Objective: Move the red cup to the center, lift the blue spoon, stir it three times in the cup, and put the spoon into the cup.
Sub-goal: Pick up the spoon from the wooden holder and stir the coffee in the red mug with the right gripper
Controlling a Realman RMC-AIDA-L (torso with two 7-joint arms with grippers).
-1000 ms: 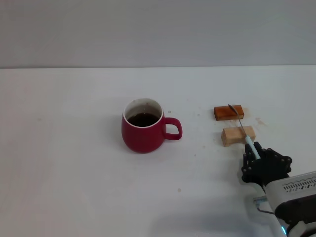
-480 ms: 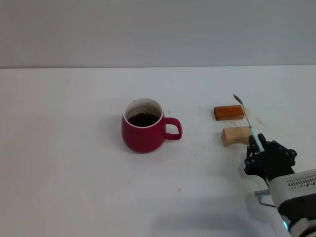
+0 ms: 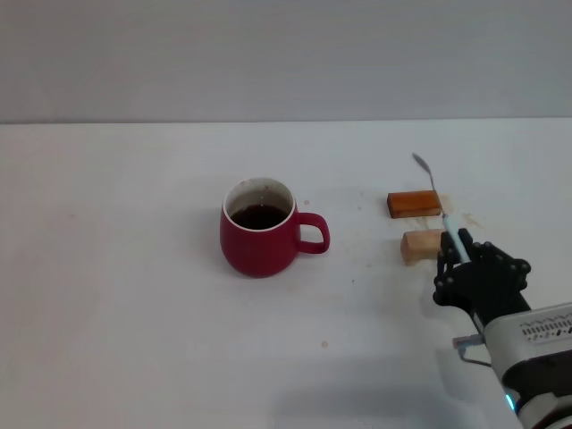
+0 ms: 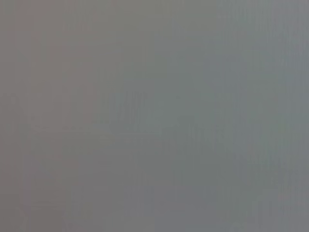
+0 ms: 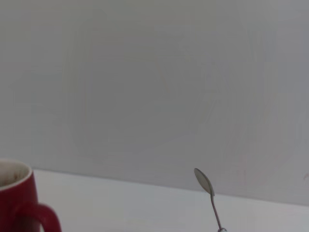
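our right gripper (image 3: pixel 458 255) sits low on the right of the table (image 3: pixel 134 268), clamped on the pale handle of the spoon (image 3: pixel 438 201). the spoon is off the surface, its long axis nearly level: handle end in our fingers, metal bowl at the far end, pointing away from us and a little toward the left. in our right wrist view the bowl of the spoon (image 5: pixel 207 193) shows against the grey wall, the neck against the white table.

just beyond the gripper lies the tan block (image 3: pixel 422 243), partly hidden behind our fingers, and just past that the orange-brown block (image 3: pixel 414 204); the spoon's neck crosses in front of the latter's right end.

the cup (image 3: pixel 259 228) stands upright near the middle of the table, well apart from the gripper on its left, handle pointing right toward the blocks, dark liquid inside. our right wrist view catches the cup's (image 5: pixel 19 198) rim and handle at the edge.

our left gripper is out of sight; its wrist view shows only blank grey.
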